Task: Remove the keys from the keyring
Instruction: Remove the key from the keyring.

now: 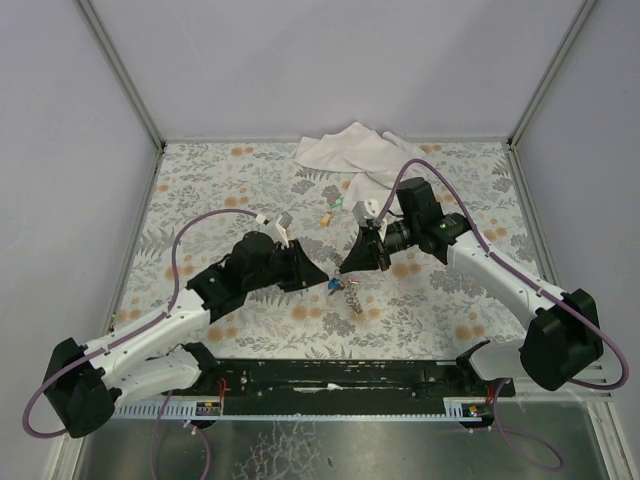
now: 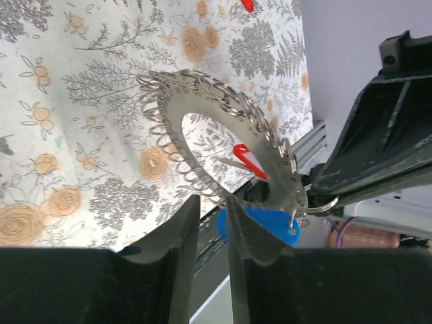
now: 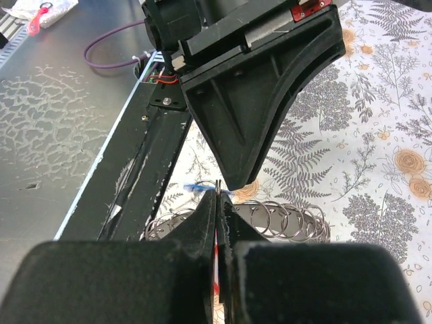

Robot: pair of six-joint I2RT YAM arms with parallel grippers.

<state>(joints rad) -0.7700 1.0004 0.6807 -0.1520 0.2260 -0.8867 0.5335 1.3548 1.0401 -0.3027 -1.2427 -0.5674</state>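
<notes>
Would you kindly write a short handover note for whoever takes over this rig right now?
Left gripper: jaws slightly apart, empty, beside the blue key.
Right gripper: shut on one end of the keyring.
Done: two loose keys lie on the table near the white cloth.
Left: blue key and red key are on the keyring, to be removed.
</notes>
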